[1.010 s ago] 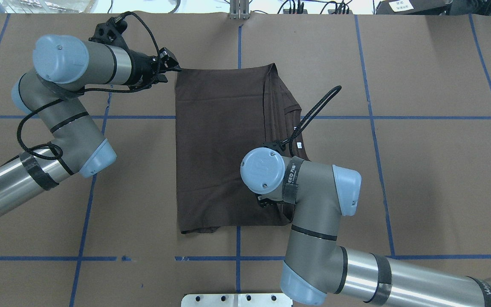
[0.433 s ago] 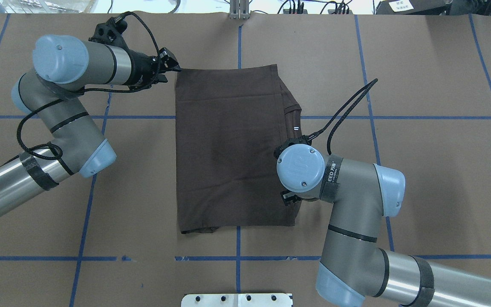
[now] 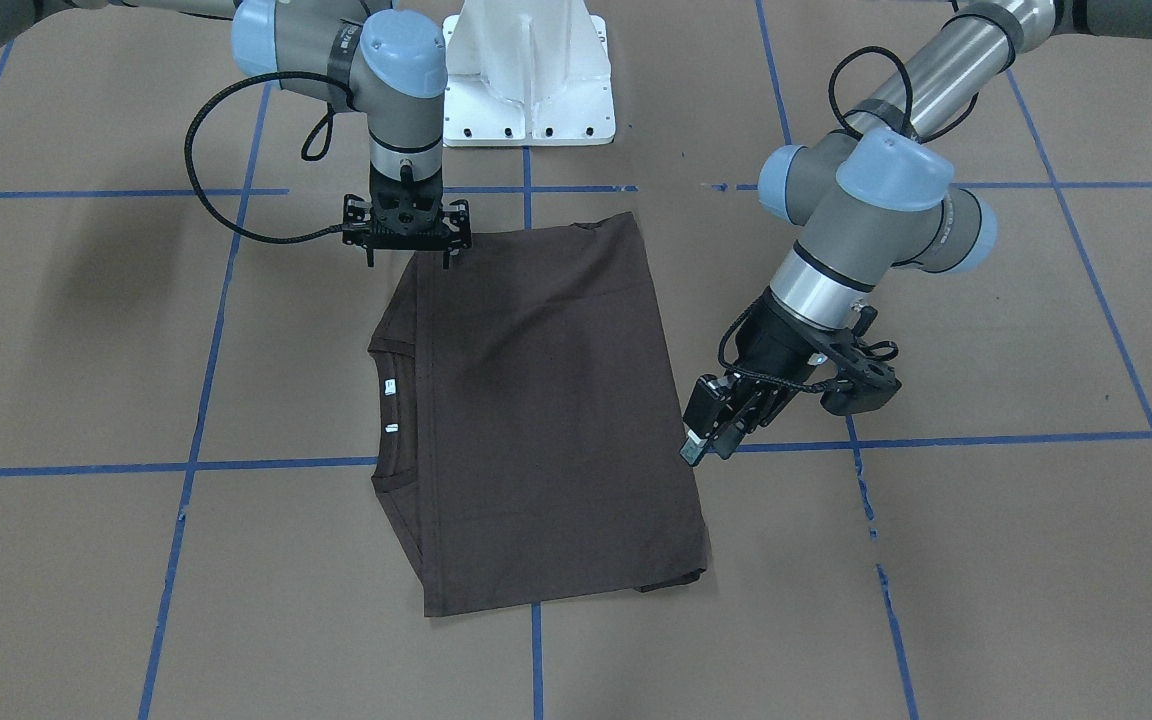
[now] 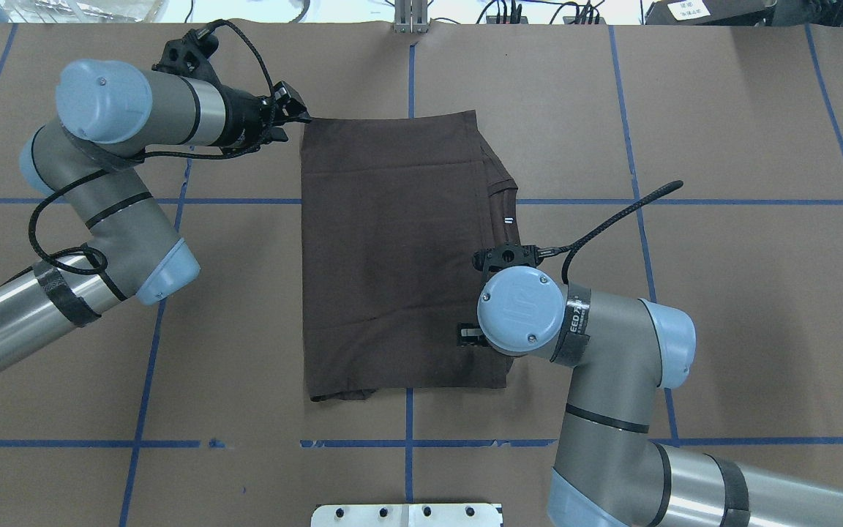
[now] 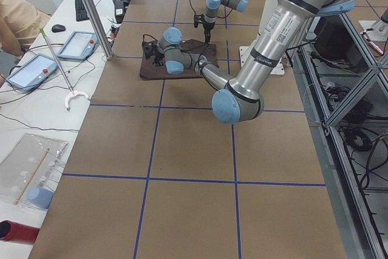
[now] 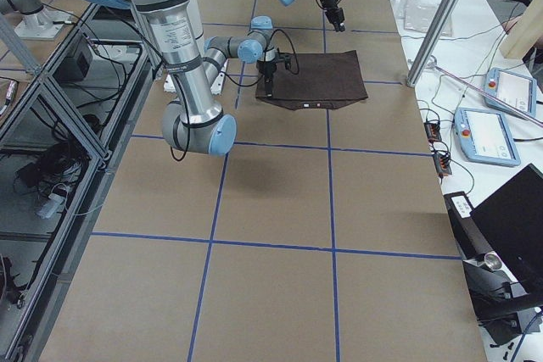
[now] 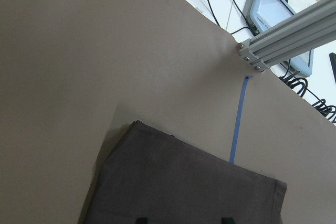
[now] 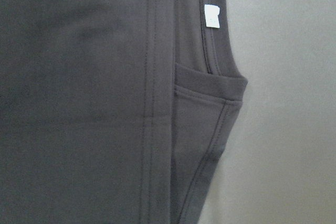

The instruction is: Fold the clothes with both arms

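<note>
The dark brown T-shirt [image 4: 392, 249] lies folded in a rectangle on the table, also in the front view [image 3: 546, 400]. Its collar [image 3: 398, 400] and white tags [image 8: 211, 15] stick out along the robot's right edge. My left gripper [image 4: 298, 117] is raised above the shirt's far left corner [image 7: 184, 187]. Its fingertips [image 7: 139, 220] stand apart, so it is open. My right gripper [image 3: 410, 260] points straight down over the shirt's near right corner, open and empty. In the overhead view it is mostly hidden under its own wrist.
The white base pedestal [image 3: 528, 80] stands at the table's near edge. An aluminium post [image 7: 286, 38] rises at the far edge. Tablets [image 5: 79, 43] and cables lie on the side bench, where a person [image 5: 12, 16] sits. Blue tape lines cross the brown table.
My right arm moved to the right and the shirt's top layer spread flat towards the collar. The wrist then turned and shifted a little nearer. My left arm has not moved.
</note>
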Robot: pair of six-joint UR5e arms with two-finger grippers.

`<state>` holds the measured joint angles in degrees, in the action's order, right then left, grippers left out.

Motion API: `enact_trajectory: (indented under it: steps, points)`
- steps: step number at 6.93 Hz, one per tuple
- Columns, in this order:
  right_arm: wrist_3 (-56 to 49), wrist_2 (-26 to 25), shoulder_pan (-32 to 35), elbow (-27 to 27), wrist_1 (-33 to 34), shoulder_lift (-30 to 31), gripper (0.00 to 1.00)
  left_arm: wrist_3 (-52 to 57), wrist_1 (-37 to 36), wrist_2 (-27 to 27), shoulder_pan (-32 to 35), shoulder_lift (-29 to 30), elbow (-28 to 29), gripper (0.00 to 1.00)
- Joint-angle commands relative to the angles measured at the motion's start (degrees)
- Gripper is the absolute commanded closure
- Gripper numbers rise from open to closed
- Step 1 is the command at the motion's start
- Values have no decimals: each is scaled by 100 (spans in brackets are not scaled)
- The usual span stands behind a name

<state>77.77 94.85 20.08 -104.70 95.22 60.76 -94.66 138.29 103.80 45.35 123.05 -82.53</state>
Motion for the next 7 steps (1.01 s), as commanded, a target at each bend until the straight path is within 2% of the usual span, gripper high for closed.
enact_trajectory:
  steps: [1,2,3,7]
  points:
    - [2033,-10,-127,-7,-950,164,21,0,5,0,0,0,0,44]
    - [2180,-19,-145,-42,-953,207,42,0,5,0,0,0,0,44]
    - [2538,-10,-162,-16,-961,216,53,0,5,0,0,0,0,44]
    - [3543,7,-154,-191,-979,497,52,-9,-4,0,-9,9,-27,44]
